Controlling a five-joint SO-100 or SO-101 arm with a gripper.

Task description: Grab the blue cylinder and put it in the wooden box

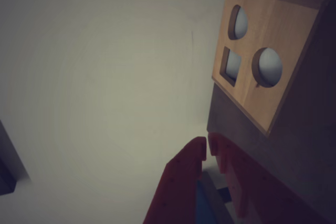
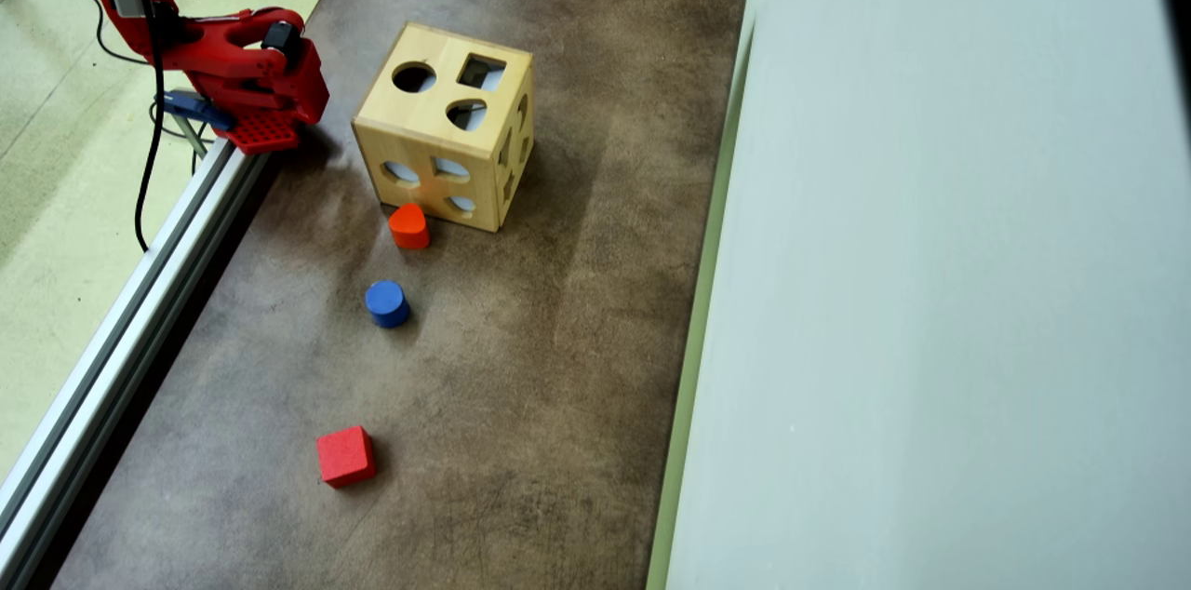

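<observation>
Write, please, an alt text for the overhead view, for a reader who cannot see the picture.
A light wooden box with shaped holes stands on a brown table; in front of it, in a loose line, lie an orange-red rounded block, a blue cylinder and a red cube. The red robot arm is folded at the upper left corner, touching none of them.

Overhead view: one wooden box point(image 2: 445, 140), upper left of centre at about 10 to 11 o'clock; three blocks below it: one blue cylinder point(image 2: 386, 302), one orange-red block point(image 2: 408, 225), one red cube point(image 2: 345, 456) toward 7 o'clock.
</observation>
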